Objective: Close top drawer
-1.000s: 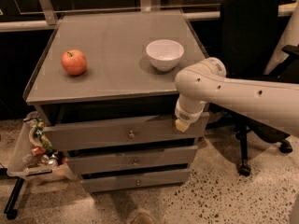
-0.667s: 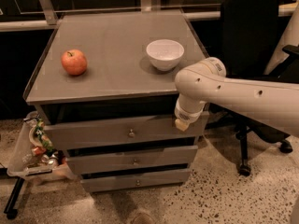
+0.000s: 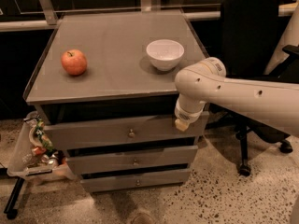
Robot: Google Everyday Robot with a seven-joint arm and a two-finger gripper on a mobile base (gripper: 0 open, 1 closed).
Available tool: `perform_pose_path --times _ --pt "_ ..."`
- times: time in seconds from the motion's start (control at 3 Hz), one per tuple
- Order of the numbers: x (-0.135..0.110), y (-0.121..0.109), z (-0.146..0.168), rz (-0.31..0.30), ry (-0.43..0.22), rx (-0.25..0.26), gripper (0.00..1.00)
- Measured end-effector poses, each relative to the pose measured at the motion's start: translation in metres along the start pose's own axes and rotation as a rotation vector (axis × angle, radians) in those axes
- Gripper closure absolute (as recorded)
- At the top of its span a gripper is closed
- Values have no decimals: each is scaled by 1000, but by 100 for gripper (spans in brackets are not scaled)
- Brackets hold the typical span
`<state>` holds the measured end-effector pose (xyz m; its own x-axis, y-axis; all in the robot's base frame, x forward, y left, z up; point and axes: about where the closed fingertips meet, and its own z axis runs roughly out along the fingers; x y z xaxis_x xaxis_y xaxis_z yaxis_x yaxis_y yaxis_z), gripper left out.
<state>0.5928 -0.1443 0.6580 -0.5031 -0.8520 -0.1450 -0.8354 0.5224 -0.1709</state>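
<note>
The top drawer [image 3: 93, 131] is the uppermost of three grey fronts, with a small round metal knob [image 3: 131, 134] at its centre. It stands pulled out a little, with a dark gap above its front under the cabinet top. My gripper [image 3: 181, 123] is at the end of the white arm, against the right end of the top drawer's front. Only its tan tip shows below the white wrist.
On the grey cabinet top [image 3: 117, 73] lie a red apple [image 3: 74, 62] at left and a white bowl [image 3: 165, 54] at right. Two more drawer fronts [image 3: 133, 161] sit below. A black office chair [image 3: 252, 55] stands at right. A bin of trash [image 3: 35, 148] sits at lower left.
</note>
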Motion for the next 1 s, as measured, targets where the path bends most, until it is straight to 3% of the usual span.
perform_pose_path --times 0.33,0.67,1.0 --pt "0 0 0 0 0 0 12" --pt "0 0 0 0 0 0 0" --pt "0 0 0 0 0 0 0"
